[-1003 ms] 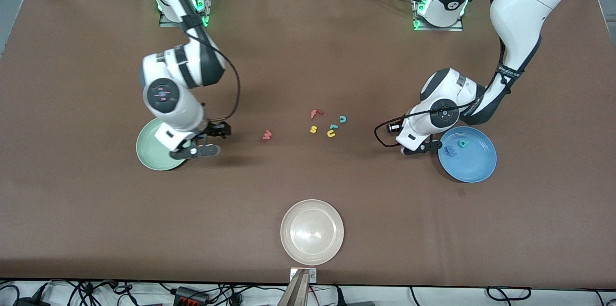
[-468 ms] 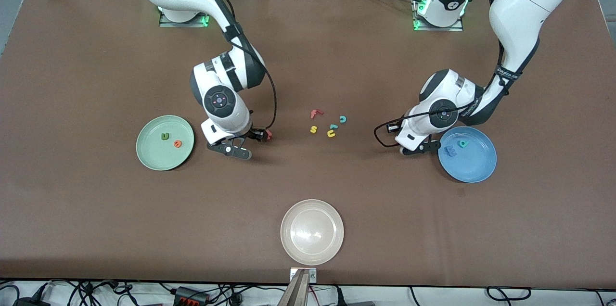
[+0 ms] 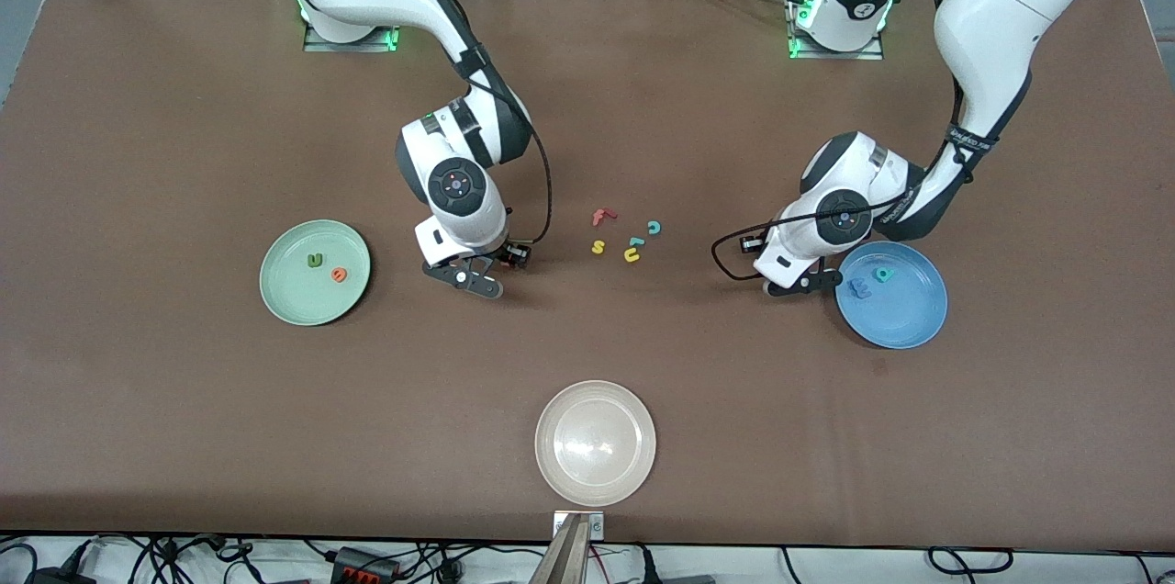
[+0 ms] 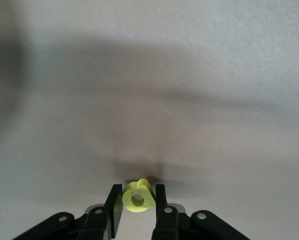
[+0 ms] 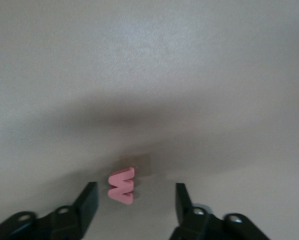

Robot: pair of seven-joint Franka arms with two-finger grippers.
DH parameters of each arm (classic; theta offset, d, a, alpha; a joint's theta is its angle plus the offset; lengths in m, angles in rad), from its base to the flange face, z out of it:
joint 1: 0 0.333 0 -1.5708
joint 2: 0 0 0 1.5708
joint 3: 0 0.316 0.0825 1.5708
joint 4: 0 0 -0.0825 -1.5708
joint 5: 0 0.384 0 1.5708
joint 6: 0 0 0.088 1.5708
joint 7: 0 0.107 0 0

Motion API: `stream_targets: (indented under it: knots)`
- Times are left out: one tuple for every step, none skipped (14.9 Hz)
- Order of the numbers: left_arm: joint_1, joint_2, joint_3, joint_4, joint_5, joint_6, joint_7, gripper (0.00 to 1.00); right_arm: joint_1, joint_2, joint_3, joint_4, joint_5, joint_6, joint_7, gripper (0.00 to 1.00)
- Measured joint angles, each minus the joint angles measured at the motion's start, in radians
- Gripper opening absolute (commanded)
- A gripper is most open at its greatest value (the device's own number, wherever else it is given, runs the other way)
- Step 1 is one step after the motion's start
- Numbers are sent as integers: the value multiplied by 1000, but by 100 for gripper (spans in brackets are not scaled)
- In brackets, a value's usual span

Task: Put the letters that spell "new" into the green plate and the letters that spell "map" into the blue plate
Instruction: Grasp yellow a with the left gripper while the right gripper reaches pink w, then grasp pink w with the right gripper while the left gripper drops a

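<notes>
- Cream-white plate [image 3: 596, 443]: nearest the front camera, at mid-table, nothing in it.
- Blue plate [image 3: 904, 316]: toward the left arm's end of the table; the blue "m" [image 3: 860, 288] and teal "a" [image 3: 883, 274] lie in it, apart.
- Green plate [image 3: 298, 299]: toward the right arm's end; the dark green "n" [image 3: 315, 261] and orange "e" [image 3: 340, 275] lie in it side by side.
- Left gripper [image 4: 137, 206]: low over the table just beside the blue plate's rim, on the side toward the loose letters; its fingers [image 4: 116, 206] are closed on the yellow "p" [image 4: 138, 197], one pressing each side.
- Right gripper [image 5: 137, 204]: still above the table, coming down, between the green plate and the loose letters; its fingers [image 5: 88, 202] stand apart on either side of the salmon-red "w" [image 5: 122, 185], which lies on the table untouched.
- Loose letters, mid-table, farther from the camera than the plates: yellow "s" [image 3: 598, 246], yellow "u" [image 3: 632, 256], red "f" [image 3: 601, 217], teal "c" [image 3: 654, 228], and one more small teal piece [image 3: 634, 242] touching the "u".
</notes>
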Motion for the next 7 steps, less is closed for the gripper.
stream_targets:
  knots:
    - [0,-11,-2,30,1,-58,29,8,5,4,0,0,0,4,15,63]
    - [1,-24,-2,65,1,-119,70,8,8,8,0,0,1,10,28,60]
    - [2,-36,-1,101,1,-175,118,8,11,13,0,0,1,17,35,60]
    - [7,-46,1,138,2,-223,173,8,14,20,0,0,1,24,38,60]
    - [18,-53,3,170,2,-256,234,8,16,26,0,0,2,28,40,59]
    - [38,-56,5,194,4,-273,300,9,17,30,0,0,2,31,40,59]
    - [66,-55,9,212,14,-279,376,10,18,34,0,0,2,33,41,58]
